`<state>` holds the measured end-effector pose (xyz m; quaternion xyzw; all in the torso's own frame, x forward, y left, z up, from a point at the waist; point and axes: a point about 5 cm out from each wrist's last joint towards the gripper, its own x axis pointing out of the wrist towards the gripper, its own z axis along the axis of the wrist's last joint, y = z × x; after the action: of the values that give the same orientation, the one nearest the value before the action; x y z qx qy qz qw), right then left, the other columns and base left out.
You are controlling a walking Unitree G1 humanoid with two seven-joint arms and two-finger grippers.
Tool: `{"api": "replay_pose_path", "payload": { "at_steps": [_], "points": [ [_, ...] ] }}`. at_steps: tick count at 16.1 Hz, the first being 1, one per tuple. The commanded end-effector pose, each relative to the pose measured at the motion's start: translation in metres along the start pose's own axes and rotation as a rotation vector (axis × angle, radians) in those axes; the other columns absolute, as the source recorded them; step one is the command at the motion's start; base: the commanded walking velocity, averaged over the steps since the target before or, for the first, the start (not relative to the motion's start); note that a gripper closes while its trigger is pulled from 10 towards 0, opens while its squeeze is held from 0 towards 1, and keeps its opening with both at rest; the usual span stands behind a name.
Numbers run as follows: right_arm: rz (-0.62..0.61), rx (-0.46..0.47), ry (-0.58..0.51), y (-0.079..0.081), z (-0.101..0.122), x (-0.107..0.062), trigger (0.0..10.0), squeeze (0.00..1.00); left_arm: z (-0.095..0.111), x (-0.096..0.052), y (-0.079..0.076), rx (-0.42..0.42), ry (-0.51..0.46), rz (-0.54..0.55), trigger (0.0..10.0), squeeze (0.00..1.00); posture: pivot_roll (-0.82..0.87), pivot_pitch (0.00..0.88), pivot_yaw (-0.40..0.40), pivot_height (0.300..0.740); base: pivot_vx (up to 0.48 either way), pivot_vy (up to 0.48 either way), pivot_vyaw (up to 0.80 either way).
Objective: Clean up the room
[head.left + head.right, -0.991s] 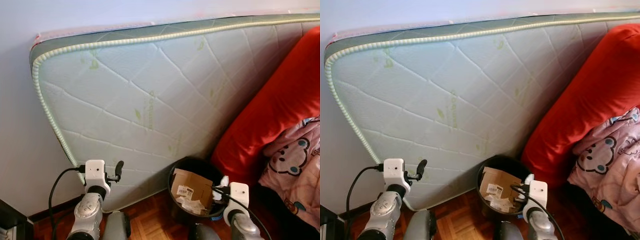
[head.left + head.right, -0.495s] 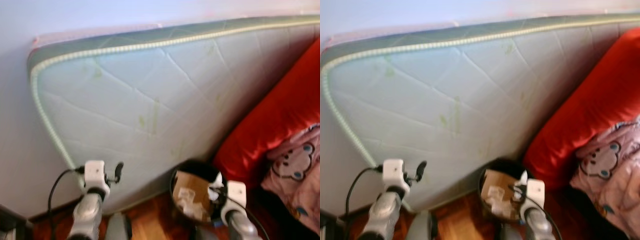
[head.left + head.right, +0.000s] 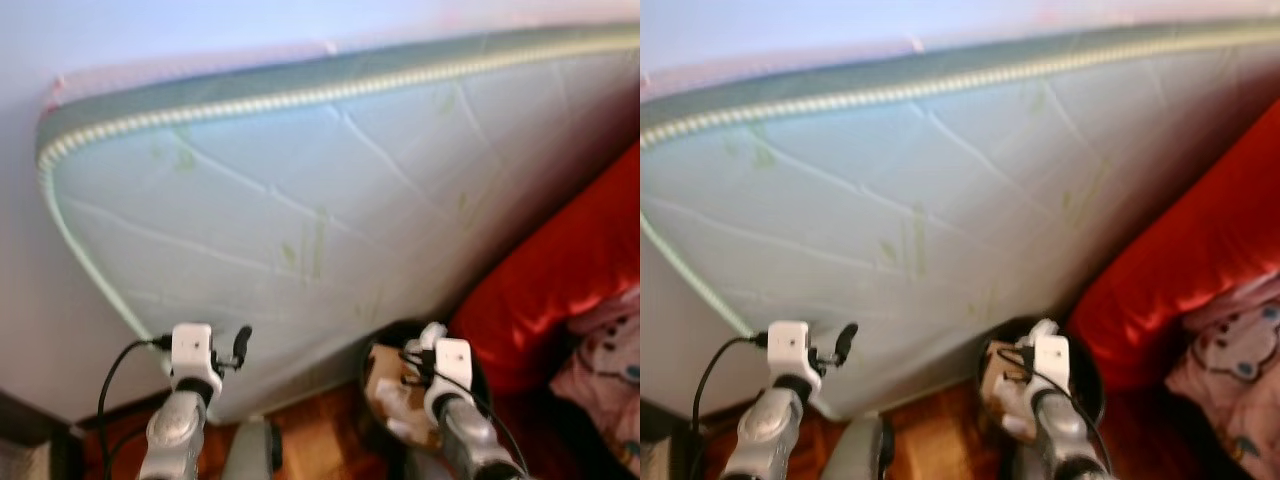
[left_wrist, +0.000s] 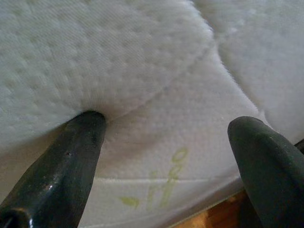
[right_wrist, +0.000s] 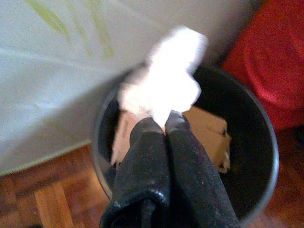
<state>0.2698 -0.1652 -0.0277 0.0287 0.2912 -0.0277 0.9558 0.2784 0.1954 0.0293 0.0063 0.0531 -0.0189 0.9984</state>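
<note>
right jaws (image 5: 164, 124) clamp white tissue (image 5: 166, 80) over black bin (image 5: 259, 118); left jaws (image 4: 166, 137) apart.

Head cameras look forward and down at a mattress (image 3: 330, 200) leaning against the wall.
Both eye views share it; the left wrist camera sits close against its quilting, the right wrist camera peers down into a black bin (image 5: 256, 142).

A quilted mattress (image 3: 330, 190) leans on the wall above a black bin (image 3: 372, 352).
</note>
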Motion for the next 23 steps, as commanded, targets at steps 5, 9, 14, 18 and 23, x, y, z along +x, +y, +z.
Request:
{"api": "replay_pose_path", "payload": {
  "at_steps": [5,9,14,18,23],
  "points": [
    [-0.075,0.009,0.002,-0.015,0.007,0.002,10.0,0.00,0.013,-0.010,-0.004,0.036,-0.041,-0.052,10.0,0.00,0.13,0.239,-0.048,0.616,0.000,0.000,0.00],
    [-0.136,0.014,-0.004,-0.030,0.013,0.002,10.0,0.00,0.014,-0.021,-0.002,0.040,-0.028,-0.048,10.0,0.00,0.14,0.279,-0.046,0.616,0.000,0.000,0.00],
    [-0.186,0.019,-0.012,-0.043,0.015,0.001,10.0,1.00,0.015,-0.035,-0.003,0.041,0.003,-0.042,10.0,0.00,0.15,0.308,-0.049,0.616,0.000,0.000,0.00],
    [-0.198,0.027,-0.014,-0.045,0.015,0.001,10.0,1.00,0.016,-0.040,-0.003,0.041,0.019,-0.035,10.0,0.00,0.16,0.319,-0.045,0.616,0.000,0.000,0.00],
    [-0.198,0.029,-0.022,-0.046,0.017,0.001,10.0,1.00,0.019,-0.043,-0.005,0.038,0.035,-0.038,10.0,0.00,0.16,0.326,-0.045,0.616,0.000,0.000,0.00]
  ]
}}
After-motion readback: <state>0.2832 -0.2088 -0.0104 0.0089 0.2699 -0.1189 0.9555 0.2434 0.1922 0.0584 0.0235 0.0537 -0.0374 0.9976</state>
